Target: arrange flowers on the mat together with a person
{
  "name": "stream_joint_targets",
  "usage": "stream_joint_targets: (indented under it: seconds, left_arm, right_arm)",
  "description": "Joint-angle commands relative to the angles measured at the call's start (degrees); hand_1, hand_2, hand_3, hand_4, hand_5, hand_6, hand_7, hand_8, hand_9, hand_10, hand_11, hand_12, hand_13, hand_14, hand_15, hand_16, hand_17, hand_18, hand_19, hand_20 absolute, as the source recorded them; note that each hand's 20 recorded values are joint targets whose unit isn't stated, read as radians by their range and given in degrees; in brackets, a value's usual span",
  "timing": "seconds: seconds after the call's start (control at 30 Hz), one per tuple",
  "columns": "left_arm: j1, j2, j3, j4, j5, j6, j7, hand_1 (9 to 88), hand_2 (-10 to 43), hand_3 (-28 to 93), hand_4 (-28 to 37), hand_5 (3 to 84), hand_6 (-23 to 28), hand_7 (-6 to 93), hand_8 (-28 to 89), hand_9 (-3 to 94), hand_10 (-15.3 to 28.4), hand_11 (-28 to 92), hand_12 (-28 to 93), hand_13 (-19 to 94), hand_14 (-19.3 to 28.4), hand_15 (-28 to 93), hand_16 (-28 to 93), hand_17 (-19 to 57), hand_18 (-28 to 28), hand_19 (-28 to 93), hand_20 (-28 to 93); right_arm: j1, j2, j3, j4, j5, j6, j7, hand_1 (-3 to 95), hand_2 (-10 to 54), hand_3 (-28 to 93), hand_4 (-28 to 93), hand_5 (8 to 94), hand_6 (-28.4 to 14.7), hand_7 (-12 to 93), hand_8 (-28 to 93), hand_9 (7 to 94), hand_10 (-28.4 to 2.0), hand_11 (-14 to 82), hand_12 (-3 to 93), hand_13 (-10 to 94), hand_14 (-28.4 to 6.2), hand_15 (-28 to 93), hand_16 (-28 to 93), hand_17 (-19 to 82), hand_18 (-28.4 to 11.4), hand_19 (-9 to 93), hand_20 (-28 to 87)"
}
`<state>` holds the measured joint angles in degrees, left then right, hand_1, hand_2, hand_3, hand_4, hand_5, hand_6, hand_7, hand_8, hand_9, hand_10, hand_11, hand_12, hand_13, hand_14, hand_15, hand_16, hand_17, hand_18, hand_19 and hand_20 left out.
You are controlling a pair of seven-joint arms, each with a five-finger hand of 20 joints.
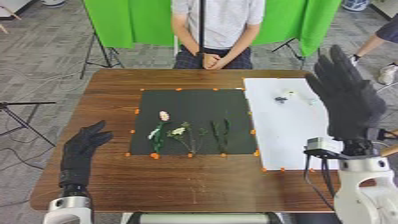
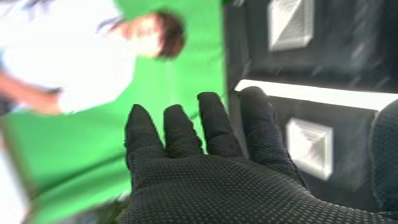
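- Left hand (image 1: 80,150): black-gloved, at the lower left of the frame over the wooden table (image 1: 107,100); open, fingers relaxed, holding nothing.
- Right hand (image 1: 349,102): raised at the upper right of the frame, beside the white sheet's outer edge; wide open, fingers straight, holding nothing. The right wrist view shows the same fingers (image 2: 218,127) extended and spread.
- Dark mat (image 1: 187,102): centre of the frame, with orange marks around its edges.
- Pale-headed flower (image 1: 163,116): on the mat's left part, its green stem running toward the lower edge.
- White flower (image 1: 179,131): just right of it, on a branching stem.
- Green stems (image 1: 226,135): two, side by side on the mat's right half.
- White sheet (image 1: 289,135): right of the mat, with small pieces (image 1: 281,99) near its upper part, too small to identify.
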<state>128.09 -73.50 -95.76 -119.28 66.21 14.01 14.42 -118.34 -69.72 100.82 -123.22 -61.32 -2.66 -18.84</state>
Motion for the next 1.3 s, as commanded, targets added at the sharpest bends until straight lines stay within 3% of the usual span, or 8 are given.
stream_joint_targets:
  seconds: [0.03,0.13,0.7,1.3]
  left_arm:
    - [1.0,-0.62,0.19,-0.24,0.44,-0.89,-0.77,18.0,10.5,64,-28.3,50.4,3.8,13.8,-7,53.7,16.0,22,13,41,19.0,23,-2,10.1,12.7,12,18]
    - [1.0,-0.62,0.07,-0.19,0.39,-0.76,-0.78,18.0,10.5,64,-28.3,50.5,3.8,13.8,-6,53.7,16.0,22,13,41,18.9,23,-2,10.1,12.6,12,18]
    - [0.9,-0.46,0.18,-0.08,0.48,-0.87,-0.48,18.1,10.4,64,-28.3,50.4,3.8,13.9,-7,53.6,16.0,21,13,41,19.0,23,-2,10.1,12.6,12,18]
    - [0.7,-0.73,0.49,-0.03,0.61,-0.91,-0.24,18.3,10.2,64,-28.3,50.4,3.8,13.9,-6,53.7,16.0,22,13,41,18.9,23,-2,10.0,12.6,12,19]
  right_arm:
    - [-13.3,-12.4,0.9,-1.2,-2.2,0.7,0.4,1.3,3.6,75,-20,28.1,1.1,7,-8,28.7,-11.8,0.7,8.1,19,-12.1,-1,11,9,-13.5,4,20]
    - [-13.3,-12.4,-0.6,-0.9,-1.1,4.2,0.0,0.9,3.1,76,-20,28.9,1.0,7,-9,29.9,-12.0,1.1,8.1,20,-11.4,0,11,11,-13.7,4,20]
    - [-5.3,-9.7,-5.5,1.9,-3.7,10.1,2.3,2.9,-1.1,78,-21,31.2,0.6,9,-9,31.8,-12.4,1.8,8.6,23,-10.8,4,10,13,-13.8,3,22]
    - [-7.5,-11.8,-2.1,3.0,-4.1,4.8,-1.3,3.9,-2.5,78,-20,34.4,0.0,10,-9,33.7,-13.0,2.5,9.3,25,-11.9,6,9,14,-14.4,3,22]
